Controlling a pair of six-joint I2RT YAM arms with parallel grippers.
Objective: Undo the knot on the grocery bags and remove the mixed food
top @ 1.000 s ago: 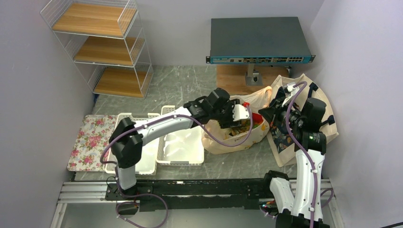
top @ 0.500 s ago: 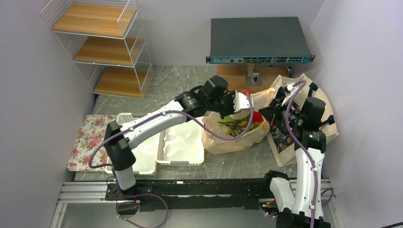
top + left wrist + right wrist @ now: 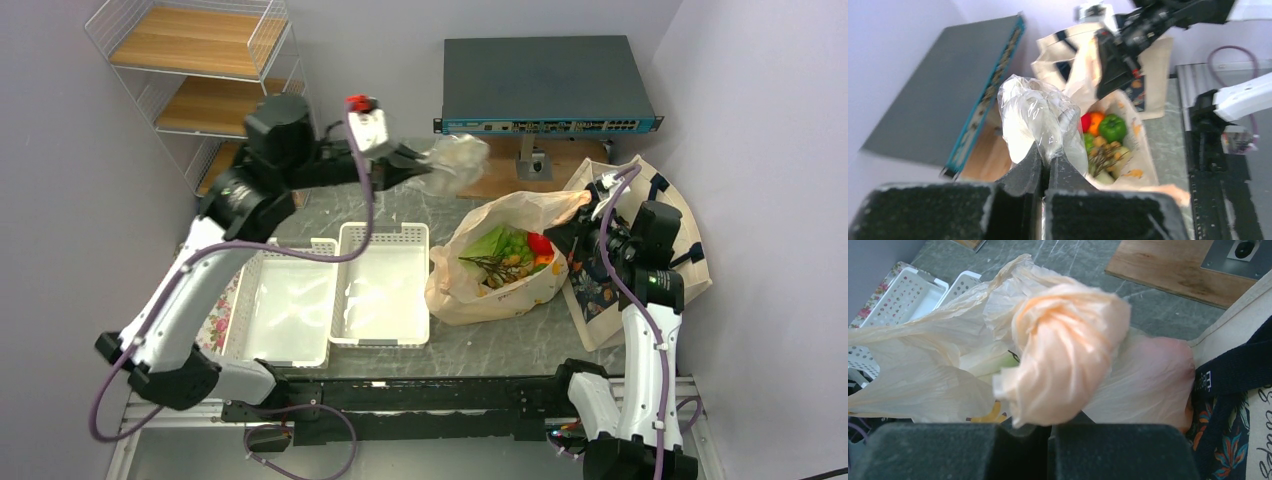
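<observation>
The peach-beige plastic bag (image 3: 470,295) lies with its mouth open, showing green leaves, grapes, nuts, something red and orange, and a green pepper (image 3: 1112,127). My left gripper (image 3: 425,165) is raised above the table behind the bag. It is shut on a clear crinkly plastic packet (image 3: 1040,112), whose contents I cannot make out. My right gripper (image 3: 1048,424) is shut on the knot (image 3: 1068,350), a twisted bunch of the bag's top, at the bag's right end (image 3: 575,200). The cream tote (image 3: 598,300) with navy straps (image 3: 1238,370) lies just right of it.
Two white perforated baskets (image 3: 380,290) (image 3: 285,305) sit left of the bag. A wire shelf with wooden boards (image 3: 215,90) stands at the back left. A dark switch box (image 3: 545,85) sits on a stand over a wooden board (image 3: 500,175) at the back.
My left gripper shut on the clear packet inside the bag and lifted it up and to the back left, out of the bag. The right gripper kept its hold.
</observation>
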